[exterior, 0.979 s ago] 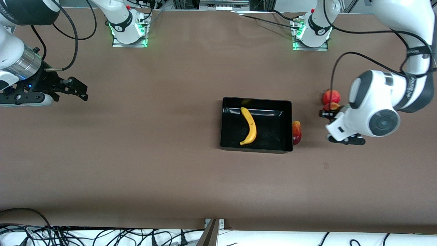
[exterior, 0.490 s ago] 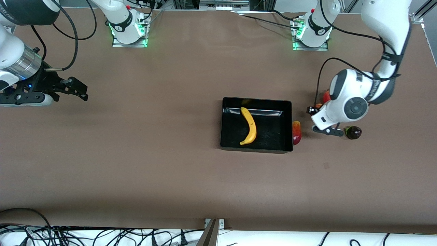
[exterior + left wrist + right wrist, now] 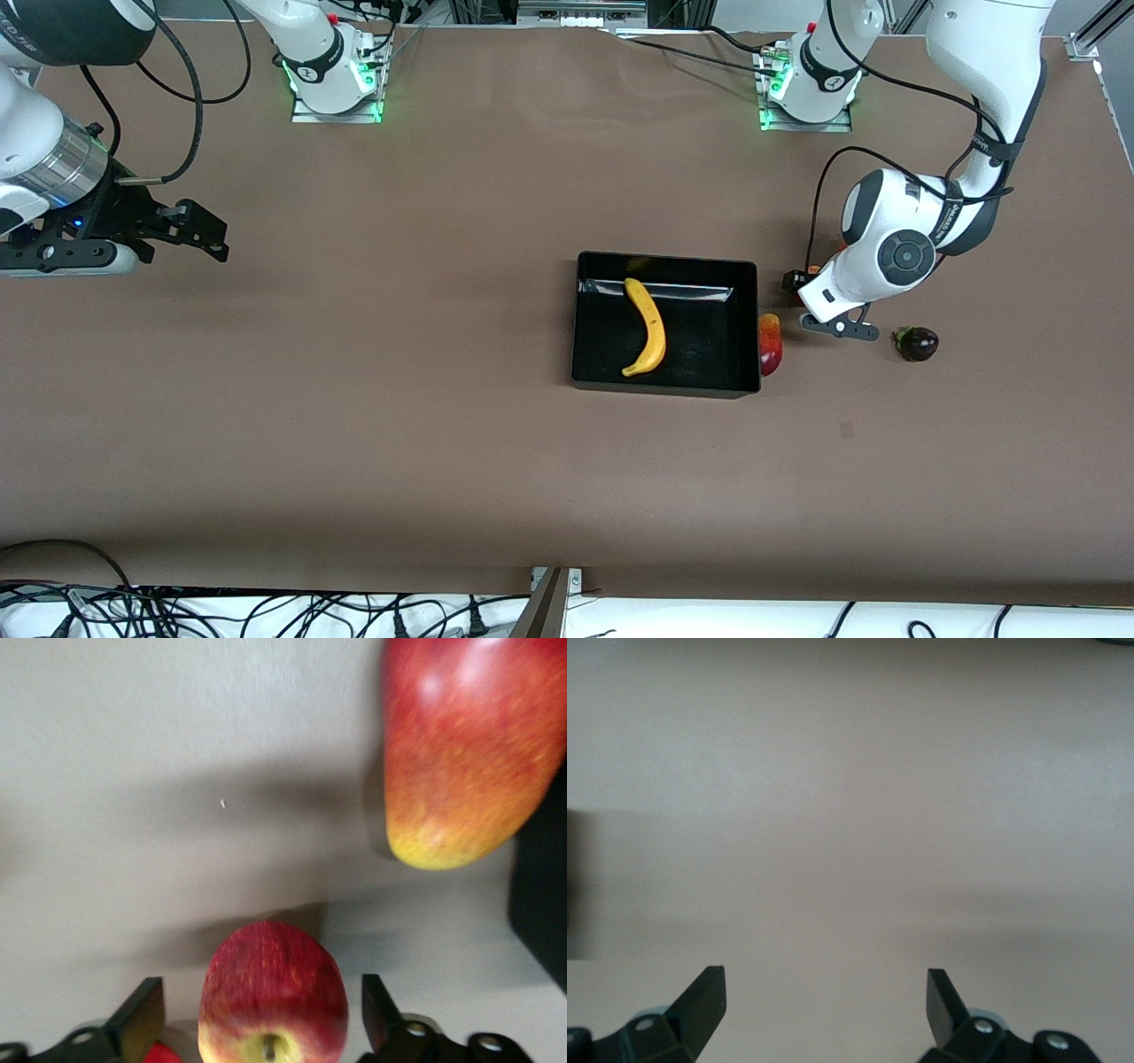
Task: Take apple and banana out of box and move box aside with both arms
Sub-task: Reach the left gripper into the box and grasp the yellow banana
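Note:
The black box [image 3: 580, 354] sits mid-table with the yellow banana [image 3: 647, 326] lying in it. The red-yellow mango [image 3: 771, 344] lies against the box's outer wall toward the left arm's end, and it also shows in the left wrist view [image 3: 461, 753]. My left gripper [image 3: 815, 306] is low over the table beside the mango. It is open, and the small red-yellow apple [image 3: 273, 992] sits between its fingers with a gap on each side. A red sliver of the pomegranate [image 3: 159, 1054] shows beside the apple. The dark purple fruit [image 3: 918, 343] lies farther toward the left arm's end. My right gripper [image 3: 199, 232] is open and empty.
The right arm waits over bare brown table at its own end, and its wrist view shows only tabletop between the fingers [image 3: 700, 1001]. The box's black wall [image 3: 540, 912] edges the left wrist view. The left arm covers the apple and pomegranate in the front view.
The left arm has swung toward the box and come lower, uncovering the dark purple fruit and covering the pomegranate and apple in the front view. The right arm has not moved.

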Robot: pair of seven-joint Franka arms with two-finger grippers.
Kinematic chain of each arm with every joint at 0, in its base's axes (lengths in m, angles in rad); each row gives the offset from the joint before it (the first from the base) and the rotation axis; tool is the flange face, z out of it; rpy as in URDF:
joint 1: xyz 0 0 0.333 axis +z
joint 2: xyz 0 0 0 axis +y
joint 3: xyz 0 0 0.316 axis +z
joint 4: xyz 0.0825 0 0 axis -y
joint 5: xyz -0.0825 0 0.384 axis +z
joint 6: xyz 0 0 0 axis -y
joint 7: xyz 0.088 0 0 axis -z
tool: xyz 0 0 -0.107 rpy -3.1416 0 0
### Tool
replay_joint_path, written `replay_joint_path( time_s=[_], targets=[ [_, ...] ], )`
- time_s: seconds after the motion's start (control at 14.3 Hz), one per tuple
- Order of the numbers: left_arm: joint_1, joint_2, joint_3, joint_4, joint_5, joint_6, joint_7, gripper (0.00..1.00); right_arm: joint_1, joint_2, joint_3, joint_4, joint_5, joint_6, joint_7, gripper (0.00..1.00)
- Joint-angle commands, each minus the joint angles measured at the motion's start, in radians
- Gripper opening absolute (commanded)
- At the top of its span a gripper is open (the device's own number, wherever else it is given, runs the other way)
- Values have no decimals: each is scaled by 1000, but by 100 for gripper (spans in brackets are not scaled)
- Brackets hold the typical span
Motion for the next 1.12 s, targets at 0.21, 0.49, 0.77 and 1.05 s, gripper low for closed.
replay_joint_path(
  time_s=[0.21,0.49,0.77,1.05],
  targets=[
    [-16,-99,-109,233,3,-300,-78,100,2,6,1,15,-1,-8,10,100],
    [-39,37,-282,433,9,-319,-287,100,2,6,1,15,-1,-10,12,100],
    [-161,212,-284,490,23,-145,-468,100,2,6,1,15,-3,-10,10,100],
    [-192,327,-284,481,105,-22,-505,100,2,6,1,15,-3,-7,10,100]
  ],
)
